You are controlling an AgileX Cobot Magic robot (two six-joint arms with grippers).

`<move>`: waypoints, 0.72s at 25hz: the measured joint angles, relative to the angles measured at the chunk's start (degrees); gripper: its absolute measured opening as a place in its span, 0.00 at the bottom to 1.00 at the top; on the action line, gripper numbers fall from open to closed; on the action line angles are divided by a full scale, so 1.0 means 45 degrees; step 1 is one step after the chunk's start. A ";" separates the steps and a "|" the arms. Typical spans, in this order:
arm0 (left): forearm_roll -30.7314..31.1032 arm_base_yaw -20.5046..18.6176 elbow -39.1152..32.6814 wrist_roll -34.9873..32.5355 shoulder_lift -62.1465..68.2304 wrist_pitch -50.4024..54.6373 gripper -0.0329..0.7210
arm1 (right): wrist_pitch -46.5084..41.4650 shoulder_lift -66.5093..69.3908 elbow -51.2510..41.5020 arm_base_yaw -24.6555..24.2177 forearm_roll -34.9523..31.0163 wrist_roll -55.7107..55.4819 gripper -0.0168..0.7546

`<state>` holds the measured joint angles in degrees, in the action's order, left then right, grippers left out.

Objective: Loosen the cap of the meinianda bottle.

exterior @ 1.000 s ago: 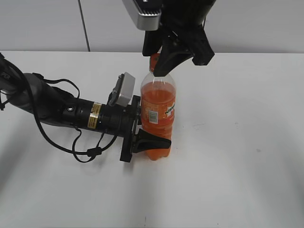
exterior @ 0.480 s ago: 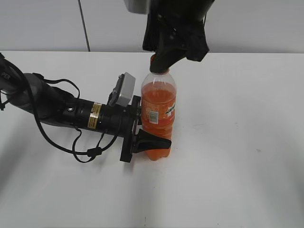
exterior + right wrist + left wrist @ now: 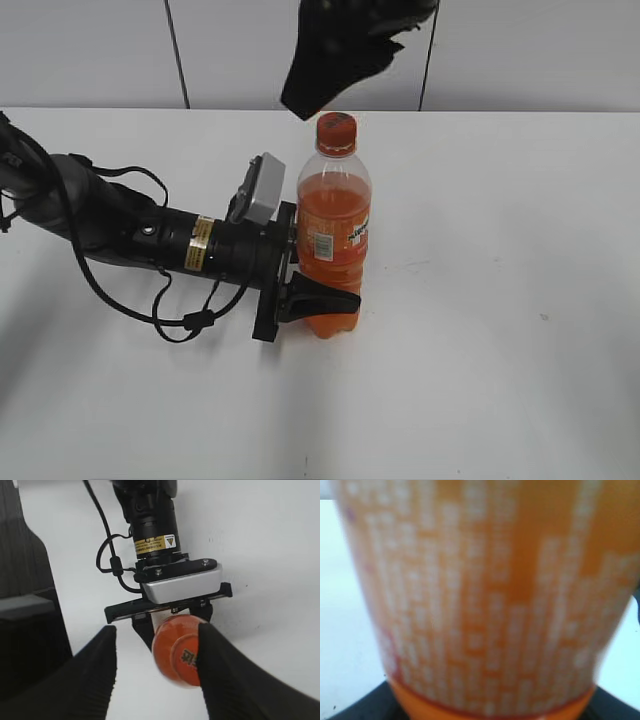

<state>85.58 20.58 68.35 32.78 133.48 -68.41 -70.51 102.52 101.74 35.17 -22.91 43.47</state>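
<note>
- Above the bottle top, the right gripper (image 3: 157,652) hangs with its two black fingers spread; in the right wrist view one finger overlaps the edge of the small round orange-red plastic screw cap (image 3: 181,650), the other stands well off to its side. In the exterior view the fingers sit up and to the left of the cap (image 3: 336,131), not touching it.
- Cap sits on the neck of the clear plastic meinianda bottle of orange drink (image 3: 333,240); whether it is slackened cannot be told.
- Low on the bottle, the left gripper (image 3: 305,272) is clamped on the body, one black finger wrapped across the front near the base. The left wrist view shows only blurred orange label (image 3: 485,595) filling the picture, so contact is close.
- Bottle stands upright on the white table (image 3: 500,330), near the middle.
- Judgement: if another turn is needed, centre the spread fingers over the cap before descending, so both pads meet the rim evenly.
- Close at cap height only, above the neck ring, then rotate about the bottle's axis.
- Risk: an off-centre grip could tilt the bottle against the left clamp or slip on the cap.
</note>
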 joint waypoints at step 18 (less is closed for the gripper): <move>-0.0002 0.0000 0.0000 0.0303 0.0000 -0.0012 0.58 | 0.0000 -0.0097 0.0000 0.0011 0.2146 -1.4688 0.53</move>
<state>85.57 20.58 68.35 34.14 133.48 -68.46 -70.51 102.08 101.74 35.22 -13.25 -22.62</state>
